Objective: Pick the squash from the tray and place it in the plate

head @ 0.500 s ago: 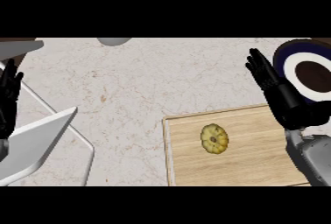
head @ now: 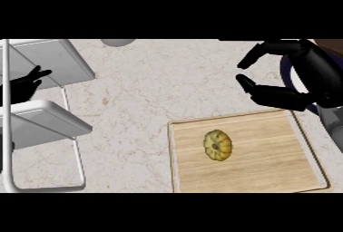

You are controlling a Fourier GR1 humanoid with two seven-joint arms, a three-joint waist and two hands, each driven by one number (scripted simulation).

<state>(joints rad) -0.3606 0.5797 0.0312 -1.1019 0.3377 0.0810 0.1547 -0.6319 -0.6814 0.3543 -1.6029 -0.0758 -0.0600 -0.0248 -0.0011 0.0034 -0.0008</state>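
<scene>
A yellow, ridged squash (head: 218, 145) lies near the middle of the wooden tray (head: 268, 176) at the lower right. My right hand (head: 295, 77) hovers over the tray's far right corner, open, with fingers and thumb curved leftward and nothing between them. It covers most of the plate (head: 289, 76), of which only part of the dark rim and white ring shows through the open hand. At the left edge, far from the tray, my left hand (head: 23, 84) rests open with its fingers pointing right.
A white wire rack (head: 74, 163) with two grey slabs (head: 47, 61) (head: 40, 122) fills the left side. A grey round object (head: 119, 42) peeks in at the top edge. Bare marble counter (head: 154, 86) lies between rack and tray.
My right hand has turned from upright and flat to fingers curved leftward, now covering the plate. The left hand has tilted its fingers to the right. The squash has not moved.
</scene>
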